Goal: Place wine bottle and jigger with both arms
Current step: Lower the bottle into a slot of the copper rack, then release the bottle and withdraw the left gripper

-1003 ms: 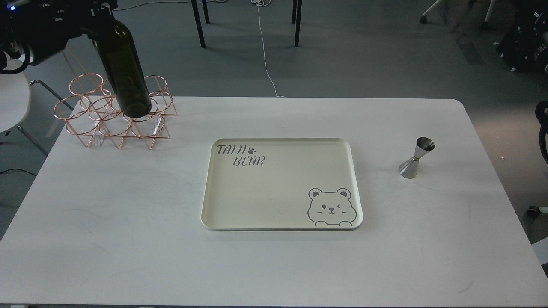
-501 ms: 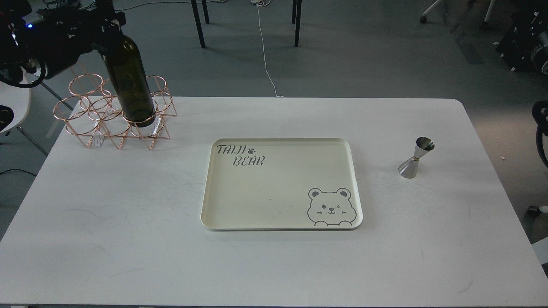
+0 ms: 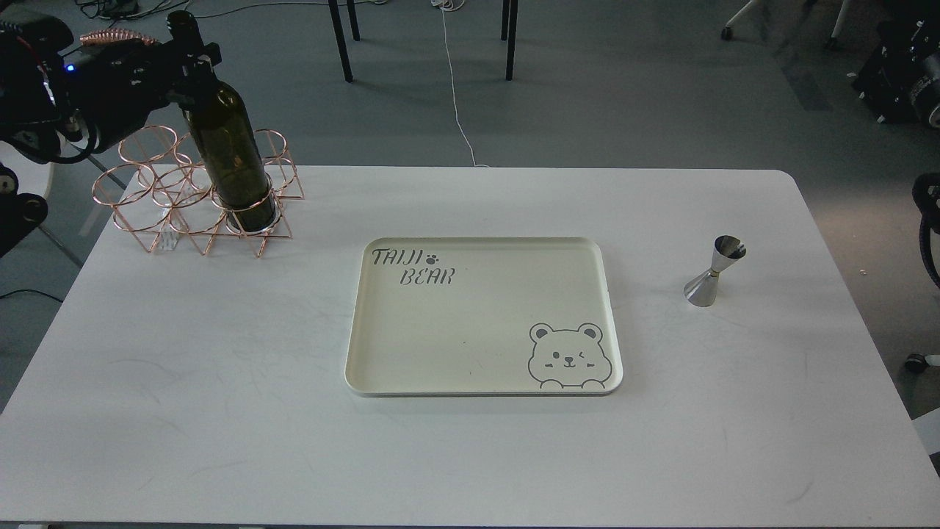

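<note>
The dark olive-green wine bottle (image 3: 231, 150) stands nearly upright with its base inside a front ring of the copper wire rack (image 3: 192, 195) at the table's back left. My left gripper (image 3: 189, 59) comes in from the left and is shut on the bottle's neck. The silver hourglass jigger (image 3: 713, 271) stands upright on the white table (image 3: 220, 411) at the right, untouched. My right gripper is out of view; only a piece of black arm (image 3: 931, 228) shows at the right edge.
A cream tray (image 3: 485, 316) printed with "TAIJI BEAR" and a bear face lies at the table's middle, with nothing on it. Chair legs (image 3: 338, 37) and a white cable lie on the floor behind the table.
My left gripper has lowered the bottle and set it more upright; its base has gone down from above the rack into a front ring.
</note>
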Available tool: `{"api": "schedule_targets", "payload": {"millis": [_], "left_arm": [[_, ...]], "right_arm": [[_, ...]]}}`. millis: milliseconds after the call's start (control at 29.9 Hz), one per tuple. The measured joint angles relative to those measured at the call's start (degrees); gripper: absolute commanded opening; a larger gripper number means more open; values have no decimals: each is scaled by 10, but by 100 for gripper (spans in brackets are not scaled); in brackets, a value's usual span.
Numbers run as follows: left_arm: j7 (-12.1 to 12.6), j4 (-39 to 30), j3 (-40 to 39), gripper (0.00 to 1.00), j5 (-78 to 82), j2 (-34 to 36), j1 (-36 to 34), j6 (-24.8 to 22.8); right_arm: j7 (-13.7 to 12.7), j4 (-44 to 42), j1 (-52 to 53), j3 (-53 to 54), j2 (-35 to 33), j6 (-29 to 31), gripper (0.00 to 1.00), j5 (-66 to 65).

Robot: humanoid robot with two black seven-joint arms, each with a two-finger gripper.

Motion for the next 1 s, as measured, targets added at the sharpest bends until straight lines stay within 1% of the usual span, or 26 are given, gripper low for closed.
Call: {"api": "schedule_targets", "payload": {"millis": [33,134,167,201,267,368,501,635,702,802,936,1003], "left_arm": [[0,3,0,43,-1,-1,1,0],[0,12,0,44,-2,-9,7,1],[0,13,0,47,-3,-10,9,1],[0,14,0,52,-3,-12,11,1],[0,16,0,70,-3,-14,13,1],[1,21,0,73,-4,-15,14,6],[0,29,-2,86,-5,-15,14,27],[-1,31,-8,94,-49,-13,12,41],[-1,31,-9,97,-116,-9,11,53],[-2,34,-9,98,-274,-3,11,72],[-2,37,-8,98,-500,18,14,76],[-2,37,-6,98,-626,25,14,69]], "right_arm": [[0,0,0,0,0,0,97,0],[0,0,0,0,0,0,97,0],[0,0,0,0,0,0,97,0],[0,0,0,0,0,0,97,0],[0,0,0,0,0,0,97,0],[0,0,0,0,1,0,97,0],[0,0,0,0,1,0,97,0],[0,0,0,0,0,0,97,0],[0,0,1,0,0,-1,98,0],[0,2,-1,3,-1,-2,99,0],[0,1,-5,6,-4,-9,99,1],[0,-1,-5,14,-4,-9,99,1]]}}
